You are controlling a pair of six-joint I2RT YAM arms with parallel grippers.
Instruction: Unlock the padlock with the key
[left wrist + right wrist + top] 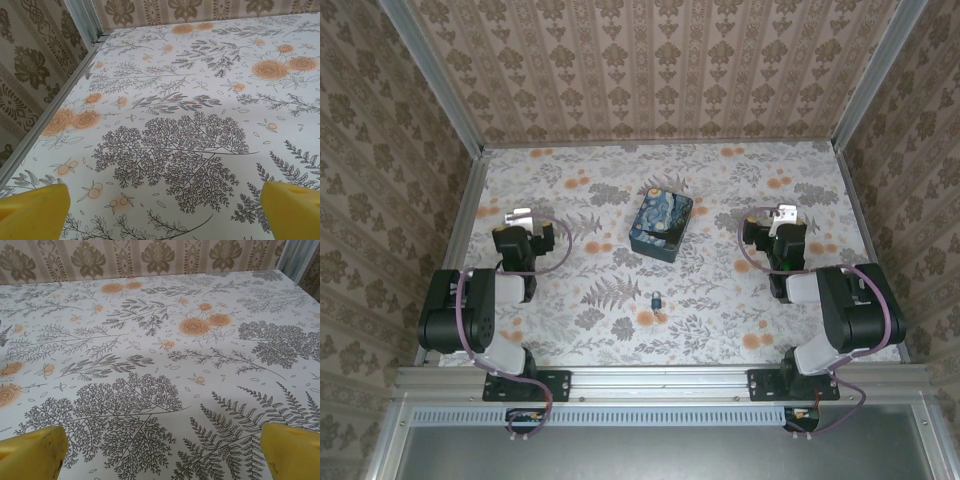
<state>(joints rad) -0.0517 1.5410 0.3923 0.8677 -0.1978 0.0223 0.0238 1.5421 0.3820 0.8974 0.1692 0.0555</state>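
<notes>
The padlock (658, 299) is a tiny dark bluish-grey thing lying on the flowered tabletop, near the front and midway between the two arms. I cannot make out the key apart from it at this size. My left gripper (518, 215) (165, 212) hovers over the left of the table, well to the left of the padlock and further back. Its yellow pads (35, 210) stand wide open over bare cloth. My right gripper (785, 213) (162, 450) is mirrored on the right side, open as well, with nothing between its pads (292, 450).
A rectangular box (661, 224) printed with a blue-and-yellow starry-night painting stands at the table's middle, behind the padlock. Patterned walls with aluminium rails (55, 107) close in the left, right and back edges.
</notes>
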